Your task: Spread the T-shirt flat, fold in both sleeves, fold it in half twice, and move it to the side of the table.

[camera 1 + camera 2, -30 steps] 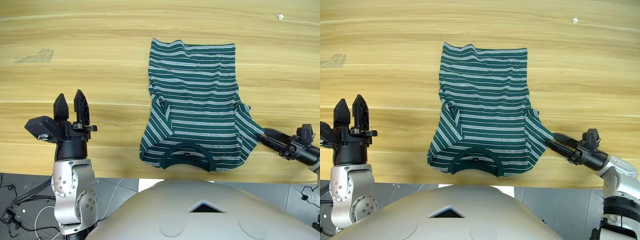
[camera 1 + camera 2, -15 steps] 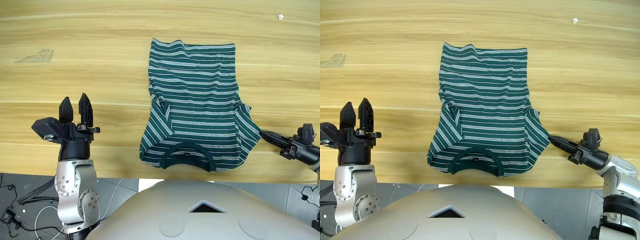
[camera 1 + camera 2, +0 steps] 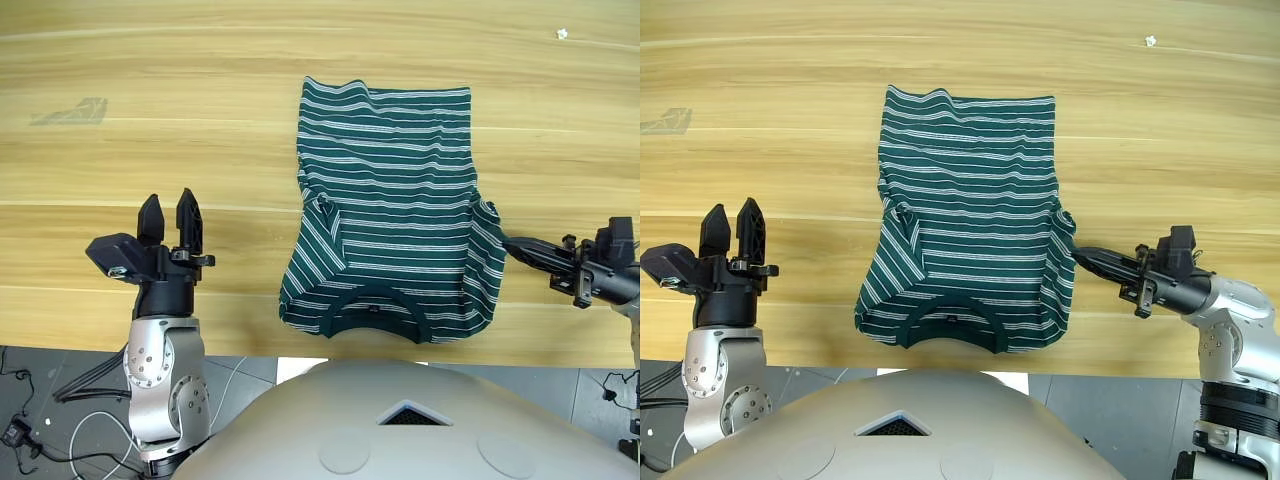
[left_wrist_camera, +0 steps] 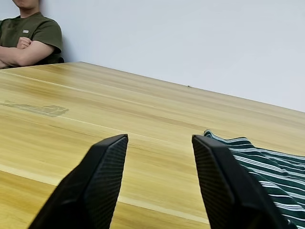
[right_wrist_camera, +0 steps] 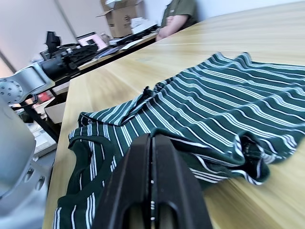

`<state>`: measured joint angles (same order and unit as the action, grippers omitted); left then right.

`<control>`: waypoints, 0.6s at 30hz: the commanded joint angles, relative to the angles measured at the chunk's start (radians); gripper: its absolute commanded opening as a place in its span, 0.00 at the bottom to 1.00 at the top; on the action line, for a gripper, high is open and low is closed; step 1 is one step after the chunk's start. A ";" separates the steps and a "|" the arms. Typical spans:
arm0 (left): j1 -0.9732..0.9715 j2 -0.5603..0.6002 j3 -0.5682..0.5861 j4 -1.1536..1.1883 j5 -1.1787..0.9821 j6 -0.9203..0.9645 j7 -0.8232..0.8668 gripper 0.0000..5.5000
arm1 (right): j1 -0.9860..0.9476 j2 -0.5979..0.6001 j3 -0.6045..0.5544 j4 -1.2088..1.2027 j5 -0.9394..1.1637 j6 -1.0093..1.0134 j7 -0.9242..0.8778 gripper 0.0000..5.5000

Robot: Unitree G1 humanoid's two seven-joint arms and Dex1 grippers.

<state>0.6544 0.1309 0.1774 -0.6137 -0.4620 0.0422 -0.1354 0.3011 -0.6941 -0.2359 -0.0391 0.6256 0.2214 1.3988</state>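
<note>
Left eye view: a dark green T-shirt with white stripes point(image 3: 390, 200) lies at the middle of the light wooden surface point(image 3: 150, 80). Its collar is at the near edge and its hem at the far side. The left sleeve is folded in over the body. The right sleeve is bunched at the shirt's right edge.

The right claw point(image 3: 508, 240) is closed, its fingers pressed together on the edge of the right sleeve. Its tip pinches the bunched right sleeve.

The left claw point(image 3: 169, 203) is open, fingers apart and pointing upward. It holds nothing and stands over the near left of the surface, well apart from the shirt.

A small white scrap point(image 3: 562, 33) lies at the far right.

Right wrist view: an open brown cardboard box point(image 5: 125, 21) stands in the room behind; its contents cannot be made out.
</note>
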 commanded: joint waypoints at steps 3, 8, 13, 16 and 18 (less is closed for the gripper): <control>0.000 -0.015 -0.027 0.023 0.046 0.005 -0.008 0.46 | -0.013 0.027 0.104 -0.139 -0.143 -0.096 -0.109 0.01; -0.011 -0.026 -0.037 0.038 0.057 0.000 -0.014 0.46 | -0.035 0.046 0.163 -0.231 -0.137 -0.086 -0.151 0.01; -0.020 -0.031 -0.040 0.048 0.063 0.003 -0.015 0.46 | -0.046 0.045 0.231 -0.158 -0.218 -0.119 -0.184 0.01; -0.022 -0.032 -0.047 0.051 0.057 0.011 -0.020 0.46 | -0.050 0.050 0.246 -0.127 -0.257 -0.150 -0.211 0.01; -0.024 -0.032 -0.053 0.057 0.060 0.012 -0.024 0.46 | -0.055 0.061 0.239 -0.129 -0.244 -0.146 -0.228 0.03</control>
<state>0.6352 0.1006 0.1347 -0.5697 -0.4140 0.0420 -0.1507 0.2618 -0.6399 0.0068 -0.1692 0.3778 0.0810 1.1876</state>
